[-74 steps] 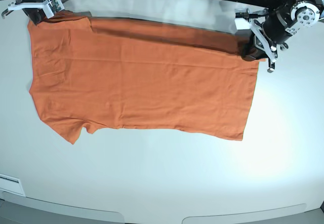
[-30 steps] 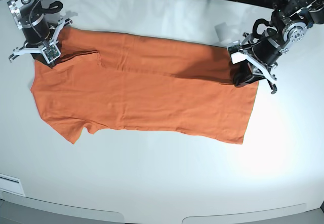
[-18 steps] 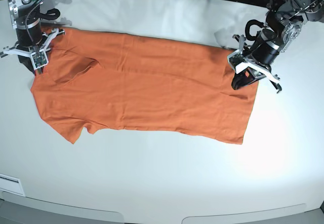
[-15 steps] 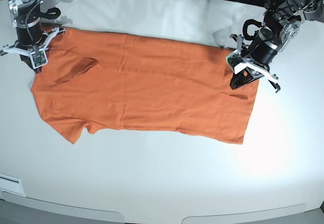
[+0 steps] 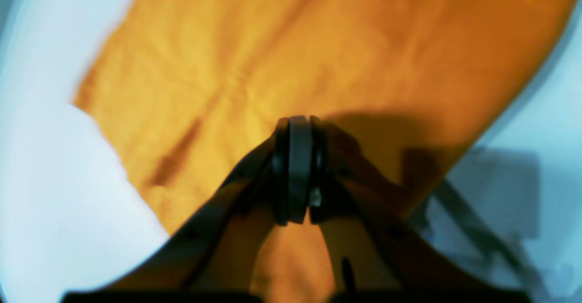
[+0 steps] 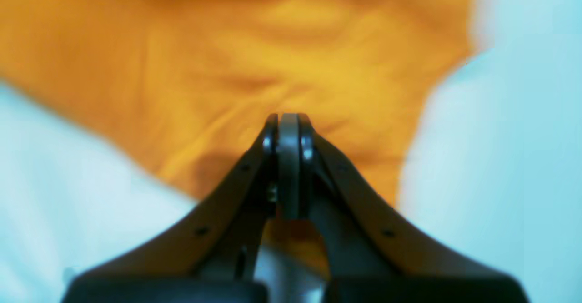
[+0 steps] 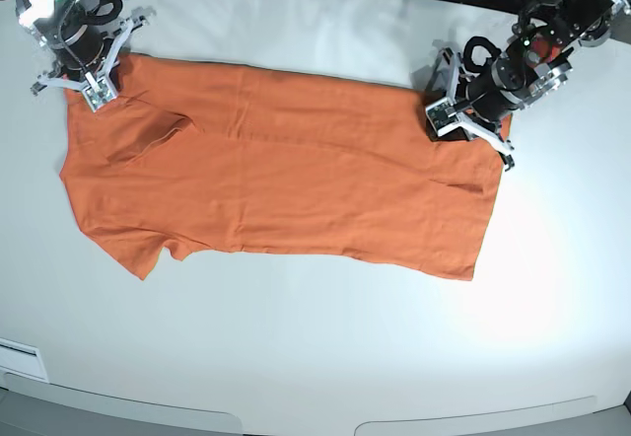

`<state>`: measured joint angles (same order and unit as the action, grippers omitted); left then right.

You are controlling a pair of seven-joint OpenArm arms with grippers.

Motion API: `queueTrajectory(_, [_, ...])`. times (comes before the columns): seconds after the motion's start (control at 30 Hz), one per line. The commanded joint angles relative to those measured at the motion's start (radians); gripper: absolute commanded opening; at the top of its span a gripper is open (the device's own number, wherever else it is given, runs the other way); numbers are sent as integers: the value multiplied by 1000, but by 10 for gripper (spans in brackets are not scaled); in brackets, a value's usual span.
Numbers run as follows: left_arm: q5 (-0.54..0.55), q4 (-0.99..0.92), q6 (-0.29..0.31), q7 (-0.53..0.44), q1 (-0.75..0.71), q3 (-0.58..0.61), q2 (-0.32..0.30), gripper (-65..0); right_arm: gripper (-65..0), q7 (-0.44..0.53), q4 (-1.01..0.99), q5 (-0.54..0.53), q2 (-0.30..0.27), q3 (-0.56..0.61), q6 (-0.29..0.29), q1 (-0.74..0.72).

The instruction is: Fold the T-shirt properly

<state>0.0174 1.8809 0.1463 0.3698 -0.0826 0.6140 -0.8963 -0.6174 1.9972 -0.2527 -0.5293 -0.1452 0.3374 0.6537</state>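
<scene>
Orange T-shirt [image 7: 276, 175] folded in half lengthwise on the white table [image 7: 315, 347], across the far half. Right gripper [image 6: 288, 125] above the far left corner, fingers pressed together, holding nothing. Left gripper [image 5: 298, 128] over the far right edge, fingers together, also empty.

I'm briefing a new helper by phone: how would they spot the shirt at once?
Look at the wide white table. Folded in half across its far half lies the shirt, plain orange with short sleeves. It is the only cloth there, with a robot arm at each far corner.
</scene>
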Motion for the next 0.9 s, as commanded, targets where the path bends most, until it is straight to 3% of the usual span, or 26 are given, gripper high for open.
queueTrajectory(0.0, [11,-5,33,-3,8,-8,-3,-650,-650,-26,-13,-19,-16,-8,14,-18])
queueTrajectory(0.17, [21,9,129,47,-40,-8,-4,-650,-650,-150,-35,-32,-17,-8,30,-26])
queueTrajectory(0.4, [8,132,135,83,-203,-8,-58,-650,-650,-158,20,-20,-17,-8,8,125])
queueTrajectory(0.57, [-91,192,128,84,-261,-8,-82,-650,-650,-158,64,56,-17,-8,-53,219])
queueTrajectory(0.67, [-96,207,124,90,-275,-8,-88,-650,-650,-158,81,123,-17,-8,-100,272])
queueTrajectory(0.8, [-95,209,123,95,-275,-8,-87,-650,-650,-166,84,208,-17,-8,-207,314])
queueTrajectory(0.87, [-92,215,124,96,-275,-8,-87,-650,-650,-166,85,207,-17,-8,-222,319])
